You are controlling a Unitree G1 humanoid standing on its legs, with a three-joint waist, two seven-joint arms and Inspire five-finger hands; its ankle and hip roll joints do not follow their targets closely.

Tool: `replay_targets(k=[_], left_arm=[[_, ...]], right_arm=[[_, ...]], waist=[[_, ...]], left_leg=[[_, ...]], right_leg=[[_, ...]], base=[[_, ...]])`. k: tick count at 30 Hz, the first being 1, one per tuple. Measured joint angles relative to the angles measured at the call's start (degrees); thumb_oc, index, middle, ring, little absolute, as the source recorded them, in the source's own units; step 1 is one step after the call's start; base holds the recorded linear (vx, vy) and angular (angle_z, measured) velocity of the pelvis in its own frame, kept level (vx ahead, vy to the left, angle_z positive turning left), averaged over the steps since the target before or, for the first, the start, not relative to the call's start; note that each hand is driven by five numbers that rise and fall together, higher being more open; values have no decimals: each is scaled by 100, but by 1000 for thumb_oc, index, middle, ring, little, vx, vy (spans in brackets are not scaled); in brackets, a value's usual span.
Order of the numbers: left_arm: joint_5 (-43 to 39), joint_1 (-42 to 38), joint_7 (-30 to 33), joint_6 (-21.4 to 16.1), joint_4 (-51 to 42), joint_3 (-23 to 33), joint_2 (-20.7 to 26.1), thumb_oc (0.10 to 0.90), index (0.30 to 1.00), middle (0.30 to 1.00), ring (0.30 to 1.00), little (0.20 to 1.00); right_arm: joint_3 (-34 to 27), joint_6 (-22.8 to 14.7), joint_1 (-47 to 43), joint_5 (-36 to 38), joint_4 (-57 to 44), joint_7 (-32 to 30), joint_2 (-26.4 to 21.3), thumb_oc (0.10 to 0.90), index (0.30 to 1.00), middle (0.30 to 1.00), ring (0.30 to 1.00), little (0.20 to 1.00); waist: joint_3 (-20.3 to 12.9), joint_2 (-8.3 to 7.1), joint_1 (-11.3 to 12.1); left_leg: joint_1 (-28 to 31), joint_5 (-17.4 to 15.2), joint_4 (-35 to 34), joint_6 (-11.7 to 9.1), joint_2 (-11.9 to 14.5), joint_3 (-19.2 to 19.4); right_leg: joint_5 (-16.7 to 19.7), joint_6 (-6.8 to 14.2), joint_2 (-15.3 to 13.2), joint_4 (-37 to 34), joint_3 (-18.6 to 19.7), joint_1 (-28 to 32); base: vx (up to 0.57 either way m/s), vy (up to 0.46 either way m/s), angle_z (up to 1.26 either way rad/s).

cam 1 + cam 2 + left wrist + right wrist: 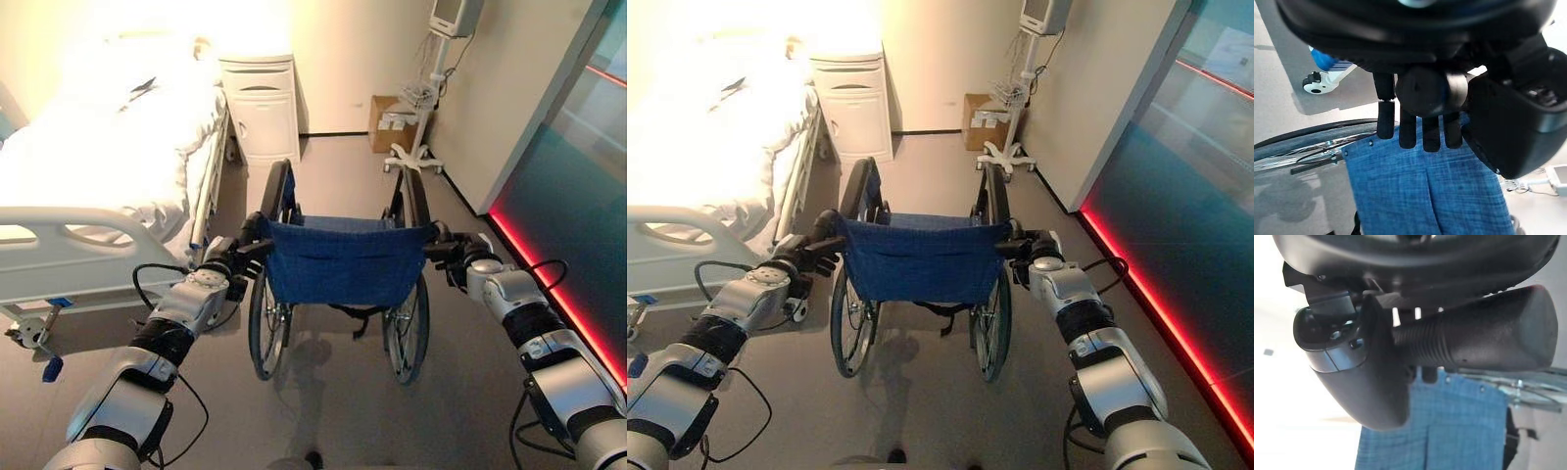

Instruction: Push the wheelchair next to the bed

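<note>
- Far left there's the bed, white bedding piled on it, with a white side rail facing the robot and a caster down at its near corner.
- Just right of the bed's head end, against the back wall, stands a white bedside cabinet.
- The left arm comes in from the lower left, stretched forward and up a bit, and the left hand sits on the wheelchair's left push handle. In the left wrist view the fingers hang straight down past the round black grip, still closing, so it's not clamped on yet.
- The wheelchair is in the middle of the floor, its blue fabric back toward the robot, big wheels either side. It's just right of the bed's foot end, near it but not alongside it.
- The right arm mirrors the left, reaching forward from the lower right. The right hand is wrapped round the right push handle; the right wrist view shows the ribbed grip held tight against the palm.
- Back right: a cardboard box by the wall and a monitor stand on a wheeled base.
- Along the right wall runs a red light strip at floor level.
</note>
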Motion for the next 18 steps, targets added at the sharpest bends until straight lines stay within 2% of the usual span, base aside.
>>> replay_targets(k=[3,7,8,9,11,12,14,16,18], left_arm=[[-126,0,67,-29,104,4,-114,400,300,300,300,300],[-144,0,209,-41,155,2,-149,400,300,300,300,300],[-144,0,306,-79,161,1,-150,400,300,300,300,300],[-143,-1,346,-101,161,1,-142,400,300,300,300,300],[-158,0,474,-204,214,-4,-156,400,300,300,300,300],[-168,-1,564,-294,214,2,-148,400,300,300,300,300],[-220,-1,577,-452,214,20,-146,400,300,300,300,300],[-274,1,565,-476,215,110,-202,400,300,300,300,300],[-477,1,587,-491,214,124,-344,400,300,300,300,300]], right_arm=[[29,40,16,4,120,118,-58,400,300,300,300,300],[54,58,33,4,121,168,-66,400,300,300,300,300],[59,58,44,11,72,175,-73,400,300,300,300,300],[86,58,44,13,54,176,-74,400,300,300,300,300],[103,65,62,33,19,175,-81,400,300,300,300,300],[89,67,68,52,-45,173,-89,400,300,300,300,300],[-14,75,97,54,-141,170,-119,400,300,300,300,300],[-95,106,106,54,-155,158,-143,400,300,300,300,300],[-97,130,108,72,-142,158,-261,400,300,300,300,300]], waist=[[13,-32,-54],[16,-75,-223],[28,-57,-245],[26,-60,-273],[42,-101,-354],[96,-157,-502],[186,-248,-568],[221,-300,-586],[220,-300,-617]], left_leg=[[6,-115,158,69,-86,-22],[1,-132,174,105,-185,-193],[-13,-141,185,142,-193,-431],[-30,-140,197,144,-194,-513],[-62,-172,297,180,-202,-669],[-120,-214,419,192,-207,-814],[-108,-249,486,143,-210,-845],[-86,-318,526,37,-172,-822],[-10,-385,519,-69,-39,-791]], right_leg=[[-240,-53,-171,732,207,-276],[-273,-3,-261,653,397,-343],[-265,17,-166,776,497,-556],[-257,29,-126,744,550,-668],[-85,237,-137,513,645,-1008],[12,387,-208,58,671,-1180],[78,479,-331,-154,579,-1420],[80,473,-373,-121,584,-1549],[42,414,-313,486,618,-1548]], base=[[207,-72,5],[264,-194,11],[271,-229,5],[380,-298,19],[372,-287,45],[274,-221,62],[412,-374,65],[367,-345,55],[382,-356,72]])
